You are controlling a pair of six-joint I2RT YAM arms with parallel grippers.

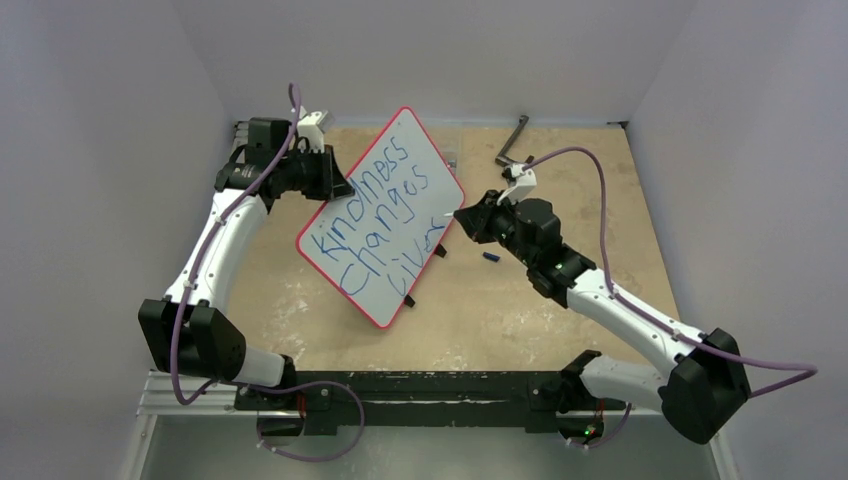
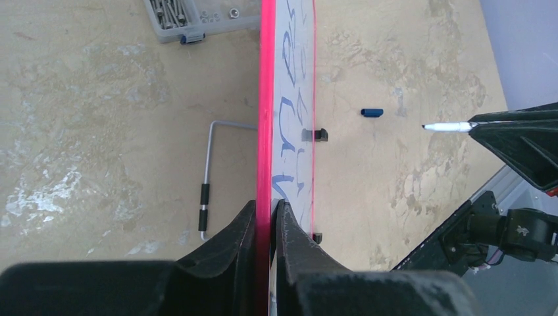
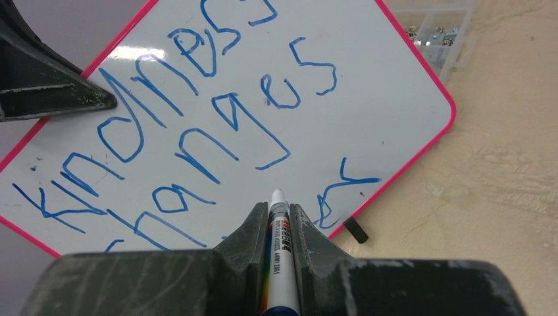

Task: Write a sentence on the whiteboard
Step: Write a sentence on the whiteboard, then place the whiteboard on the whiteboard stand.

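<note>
Now, whiteboard (image 1: 383,215) edge in left hand (image 2: 265,207)

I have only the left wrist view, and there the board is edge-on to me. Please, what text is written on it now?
Observer: The sentence on the whiteboard reads "Kindness changes liver", blue, in three slanted lines.
Operator: Of the marker I see only the tip. How is it held?
Observer: The right gripper is shut on it; its barrel sits between the fingers, tip sticking out.
Operator: Where on the whiteboard does my gripper hold?
Observer: The left gripper clamps the long edge beside "Kindness", about midway along.
</note>
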